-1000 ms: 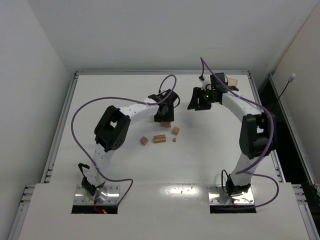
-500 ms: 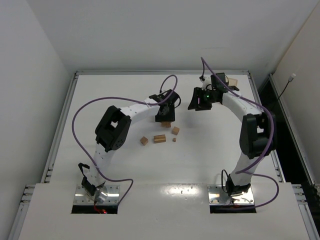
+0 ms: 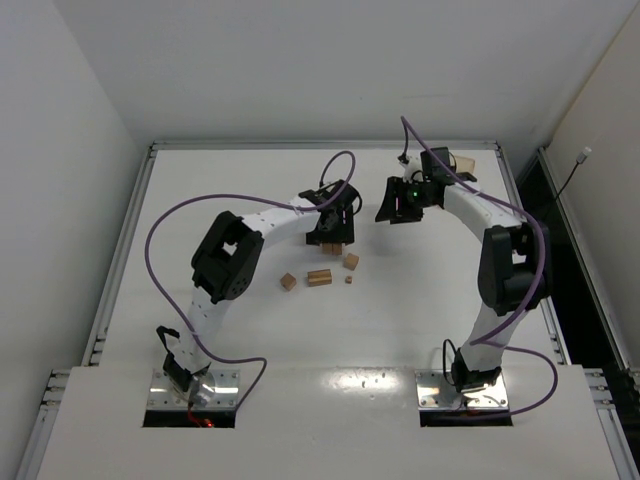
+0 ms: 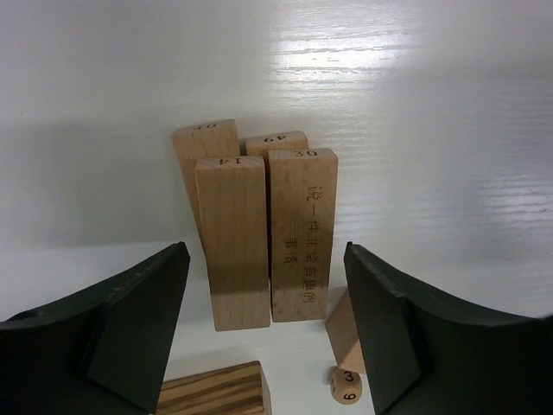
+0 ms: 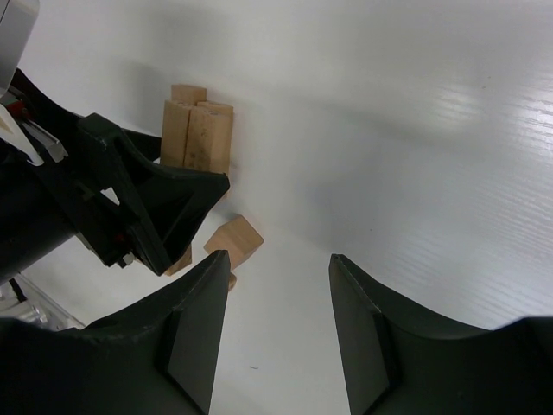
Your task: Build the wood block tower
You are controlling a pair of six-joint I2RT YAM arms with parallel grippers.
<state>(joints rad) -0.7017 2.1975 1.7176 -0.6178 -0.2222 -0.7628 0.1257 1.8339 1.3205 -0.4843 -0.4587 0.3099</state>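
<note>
The tower (image 4: 263, 229) is a tight cluster of light wooden bars lying flat, ends numbered. My left gripper (image 4: 263, 259) is open astride it, with a gap between each black finger (image 4: 138, 320) and the wood. From above, that gripper (image 3: 330, 232) covers most of the tower (image 3: 333, 248). Loose wood blocks lie close by: a striped bar (image 4: 212, 393), a cube (image 4: 344, 333) and a tiny numbered bit (image 4: 344, 386). My right gripper (image 5: 278, 259) hovers open and holds nothing, to the right of the tower (image 5: 197, 134) and left gripper (image 5: 138, 207).
On the white table, loose blocks lie below the tower: a cube (image 3: 288, 282), a bar (image 3: 319, 277), another cube (image 3: 351, 261). An amber box (image 3: 462, 162) sits at the back right by the right arm. A raised rim (image 3: 150, 200) borders the table.
The left gripper's jaws stand wider round the tower than before. Both arms have hardly moved, and the loose blocks lie where they were.
</note>
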